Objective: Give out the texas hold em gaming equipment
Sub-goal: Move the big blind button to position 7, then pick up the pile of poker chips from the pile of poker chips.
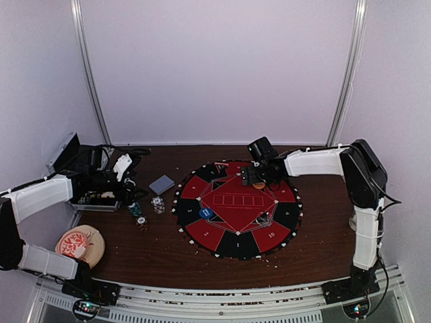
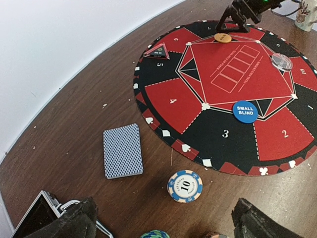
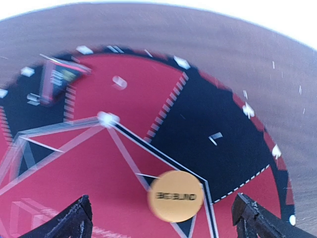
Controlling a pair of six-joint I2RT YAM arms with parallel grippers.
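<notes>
Dark brown desk [image 1: 316,252], pale walls on three sides; round red-and-black mat [image 1: 237,202] right of centre, taken as landmark. Right pincer [image 3: 163,208] hangs low over the mat's far side, fingers well apart, nothing held. Orange disc [image 3: 175,196], lettered BIG BLIND, lies flat on the mat between those fingers, touching neither; it sits at a corner of the inner red field, likely its marker spot. Blue disc [image 2: 245,111], SMALL BLIND, lies flat on the mat's left side near the numeral 3. Clear disc [image 2: 281,61] rests at another corner of the inner field. The buttons look spread to separate seats on purpose. Off the mat to its left: deck of cards [image 2: 123,150], face down and squared, and a chip stack [image 2: 184,186] marked 10 just outside the rim. Teal chips [image 1: 135,210] and reddish chips [image 1: 143,224] stand further left. Left pincer [image 2: 164,207] hovers left of the mat above the chips, fingers spread wide, empty; posed, I judge, for a chip or card pick. Cards and chips not yet shared to seats.
</notes>
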